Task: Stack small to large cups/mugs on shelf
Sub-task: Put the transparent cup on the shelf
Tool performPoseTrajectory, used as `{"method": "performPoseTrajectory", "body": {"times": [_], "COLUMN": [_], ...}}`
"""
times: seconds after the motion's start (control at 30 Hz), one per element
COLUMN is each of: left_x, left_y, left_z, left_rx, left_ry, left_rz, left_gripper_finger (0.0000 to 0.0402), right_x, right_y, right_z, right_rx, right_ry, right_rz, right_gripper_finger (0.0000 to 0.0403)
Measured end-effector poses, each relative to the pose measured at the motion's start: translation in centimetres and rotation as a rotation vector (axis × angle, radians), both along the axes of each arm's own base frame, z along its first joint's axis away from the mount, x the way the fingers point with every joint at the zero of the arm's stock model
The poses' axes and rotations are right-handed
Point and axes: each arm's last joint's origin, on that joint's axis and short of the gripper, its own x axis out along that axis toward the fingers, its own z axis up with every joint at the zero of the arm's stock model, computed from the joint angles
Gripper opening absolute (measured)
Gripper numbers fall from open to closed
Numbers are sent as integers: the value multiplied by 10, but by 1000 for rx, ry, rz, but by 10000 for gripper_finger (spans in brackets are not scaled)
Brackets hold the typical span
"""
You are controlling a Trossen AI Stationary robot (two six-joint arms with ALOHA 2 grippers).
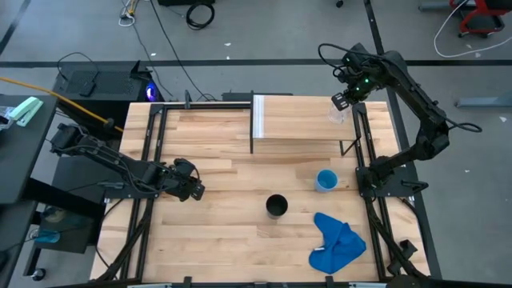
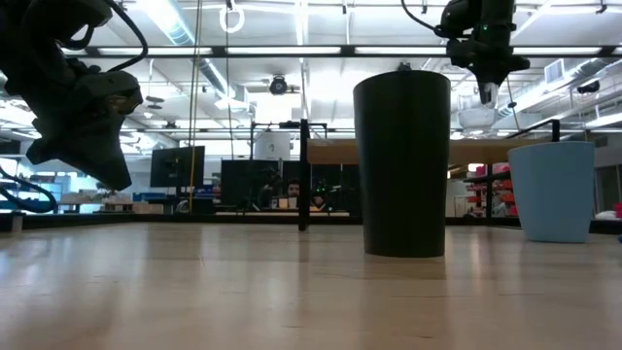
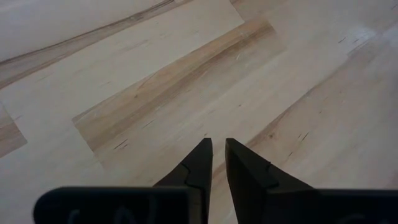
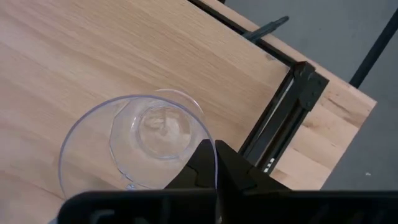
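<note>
The small clear cup [image 1: 337,117] is at the right end of the light-wood shelf [image 1: 300,120], mouth up, with my right gripper [image 1: 339,102] shut on it from above. The right wrist view looks down into the clear cup [image 4: 140,140] over the shelf board [image 4: 93,50]. The light-blue cup [image 1: 326,180] and the black cup [image 1: 276,206] stand upright on their bases on the tabletop, nearer than the shelf. My left gripper [image 1: 194,190] waits, slightly open, above the table's left part, touching nothing. My right gripper holds the clear cup by its rim [image 4: 210,144], on the side toward the shelf's right end. The wall is pinched with one finger [image 4: 198,163] inside and one outside. The fingers point down from above. The cup is upright; whether its base touches the board I cannot tell.
A crumpled blue cloth [image 1: 336,244] lies near the table's near right corner. The shelf has a white panel [image 1: 258,118] at its left end and thin black legs. Black frame rails [image 1: 366,152] run along both table sides. Bare tabletop [image 1: 224,232] lies between my left gripper and the black cup.
</note>
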Motion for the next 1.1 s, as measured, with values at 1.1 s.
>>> {"method": "performPoseTrajectory", "body": {"times": [1.1], "left_x": [0], "left_y": [0], "left_z": [0], "left_rx": [0], "left_ry": [0], "left_rz": [0], "left_gripper_finger": [60], "right_x": [-2], "right_y": [18], "right_z": [-22], "right_rx": [-32], "right_ry": [-28], "right_rz": [-21], "right_gripper_finger": [0]}}
